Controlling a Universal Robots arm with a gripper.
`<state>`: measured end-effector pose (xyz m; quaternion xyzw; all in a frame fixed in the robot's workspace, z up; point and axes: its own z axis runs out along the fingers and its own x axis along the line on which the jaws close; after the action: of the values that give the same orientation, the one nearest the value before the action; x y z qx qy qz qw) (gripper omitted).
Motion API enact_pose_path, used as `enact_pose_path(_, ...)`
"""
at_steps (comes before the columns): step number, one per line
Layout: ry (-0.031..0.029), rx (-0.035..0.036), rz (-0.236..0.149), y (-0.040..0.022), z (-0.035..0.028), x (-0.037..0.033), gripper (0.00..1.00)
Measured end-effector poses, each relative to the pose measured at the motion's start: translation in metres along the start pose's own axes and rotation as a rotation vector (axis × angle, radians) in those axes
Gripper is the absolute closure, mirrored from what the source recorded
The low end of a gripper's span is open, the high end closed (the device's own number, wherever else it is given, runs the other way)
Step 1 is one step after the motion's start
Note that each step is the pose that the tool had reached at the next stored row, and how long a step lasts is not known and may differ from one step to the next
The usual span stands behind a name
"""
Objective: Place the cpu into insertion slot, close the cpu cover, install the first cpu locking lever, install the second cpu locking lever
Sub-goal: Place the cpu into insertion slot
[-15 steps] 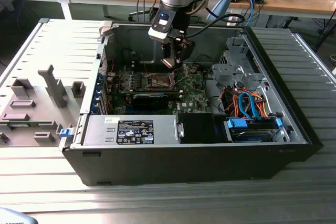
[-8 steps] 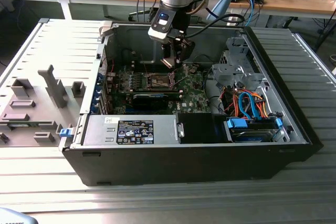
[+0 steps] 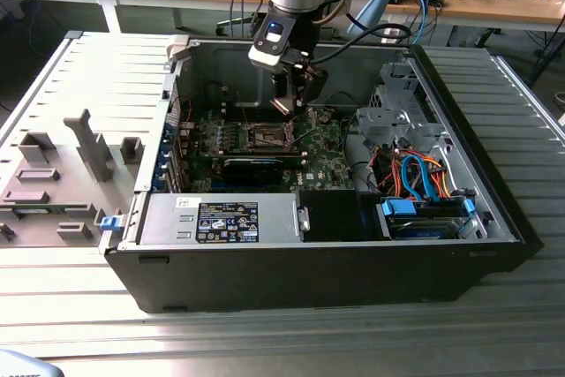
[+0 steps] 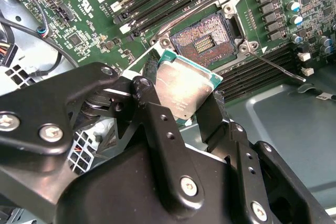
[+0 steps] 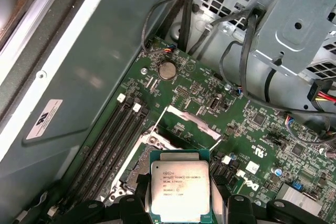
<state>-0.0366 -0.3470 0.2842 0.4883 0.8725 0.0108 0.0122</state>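
Note:
My gripper is shut on the cpu, a flat square chip with a silver-grey top, gripped by two opposite edges between the black fingers. The cpu hangs tilted a little above the green board, just beside the insertion slot, whose dark pin field lies bare. The cpu cover stands swung up past the slot. A thin locking lever sticks out free from the slot's corner. In the exterior view the gripper hovers inside the open computer case, above the slot.
Black memory slots run alongside the socket. A metal drive cage with orange and blue cables fills the case on the exterior view's right. A grey power supply box lies along the near wall. A grey fixture plate lies outside.

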Motion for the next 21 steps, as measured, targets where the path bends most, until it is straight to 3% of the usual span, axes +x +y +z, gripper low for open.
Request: enact_pose_path(21, -0.0005, 0.0002, 0.019, 0.0, 0.0003, 0.0, 0.45)
